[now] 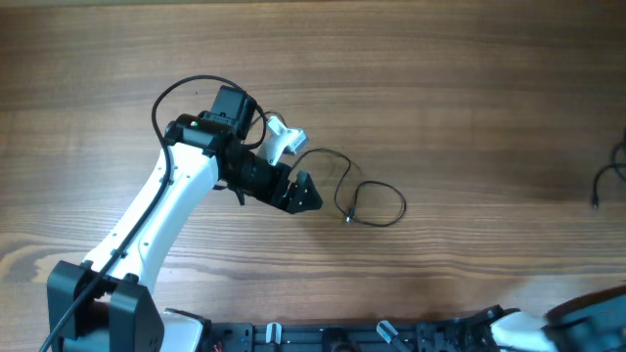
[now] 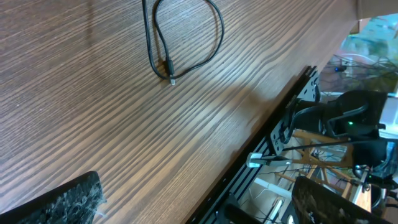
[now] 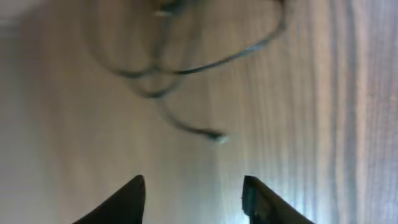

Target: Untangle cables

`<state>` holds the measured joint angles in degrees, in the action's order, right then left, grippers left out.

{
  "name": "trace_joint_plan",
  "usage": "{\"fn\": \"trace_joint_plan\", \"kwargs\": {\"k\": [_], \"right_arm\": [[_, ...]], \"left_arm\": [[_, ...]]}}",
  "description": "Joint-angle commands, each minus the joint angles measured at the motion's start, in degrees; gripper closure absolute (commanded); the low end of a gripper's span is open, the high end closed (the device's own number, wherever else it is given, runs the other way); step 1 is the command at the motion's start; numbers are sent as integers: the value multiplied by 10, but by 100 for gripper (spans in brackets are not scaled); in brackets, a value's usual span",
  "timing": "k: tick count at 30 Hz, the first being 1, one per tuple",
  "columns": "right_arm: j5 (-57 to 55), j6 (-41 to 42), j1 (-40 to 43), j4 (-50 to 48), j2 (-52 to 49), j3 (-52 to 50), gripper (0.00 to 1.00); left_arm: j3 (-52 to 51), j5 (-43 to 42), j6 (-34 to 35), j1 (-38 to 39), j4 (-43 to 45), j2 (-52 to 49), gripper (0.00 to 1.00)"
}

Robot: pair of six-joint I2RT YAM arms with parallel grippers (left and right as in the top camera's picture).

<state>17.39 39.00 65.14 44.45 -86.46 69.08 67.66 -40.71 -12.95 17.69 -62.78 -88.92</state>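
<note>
- The left arm [image 1: 161, 210] reaches from the near left corner towards the middle of the table [image 1: 469, 78].
- The left gripper [image 1: 305, 193] is over the wood left of centre, its tip pointing right.
- Its jaws stand wide apart with nothing between them. In the left wrist view the two fingers [image 2: 62, 200] sit in the bottom corners of the frame, only the left one over bare wood.
- One cable [image 1: 402, 202] lies loose on the table just right of that gripper, apart from the fingers.
- It runs in thin open loops, and its plug [image 1: 347, 219] rests on the wood at the near side of the loops.
- The left wrist view shows one narrow loop of it, lying flat on the table.
- A second cable [image 1: 601, 181] shows at the far right edge of the overhead view, well apart from the first and only partly in frame.
- The right gripper [image 3: 194, 193] is seen in its own wrist view. Its jaws are parted and hold nothing.
- That view is blurred. Ahead of the fingers lie dark loops with a small bright end, probably the second cable, clear of both fingertips.
</note>
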Motion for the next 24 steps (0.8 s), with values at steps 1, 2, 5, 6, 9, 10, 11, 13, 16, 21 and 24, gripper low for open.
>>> {"fn": "trace_joint_plan", "kwargs": {"k": [1, 2, 5, 6, 9, 10, 11, 13, 16, 21, 24], "right_arm": [[93, -32, -35, 20, 90, 3, 43], [115, -53, -46, 35, 102, 3, 42], [142, -215, -149, 125, 130, 2, 43], [142, -267, -188, 143, 129, 2, 43], [142, -350, -327, 170, 128, -7, 34], [142, -353, -366, 169, 128, -12, 30], [142, -354, -400, 169, 128, -14, 30], [142, -359, -523, 157, 122, -16, 15], [142, -360, -647, 116, 100, -20, 0], [136, -340, -770, 6, 2, -55, 0], [143, -303, -815, -29, -117, -62, 0]], "left_arm": [[-2, 35, -3, 2, 3, -1, 0], [-2, 51, -3, 2, 8, -1, 0], [-2, 87, 61, 1, 54, -1, 0], [-2, 107, 103, 0, 69, -1, 0], [2, 153, 250, -37, 130, 1, 3], [14, 152, 276, -55, 133, 5, 5], [23, 153, 276, -65, 131, 9, 8], [68, 176, 267, -101, 128, 50, 8], [77, 198, 234, -121, 119, 121, 6], [77, 191, 192, -120, 93, 260, 3], [77, 191, 192, -120, 91, 352, 2]]}}
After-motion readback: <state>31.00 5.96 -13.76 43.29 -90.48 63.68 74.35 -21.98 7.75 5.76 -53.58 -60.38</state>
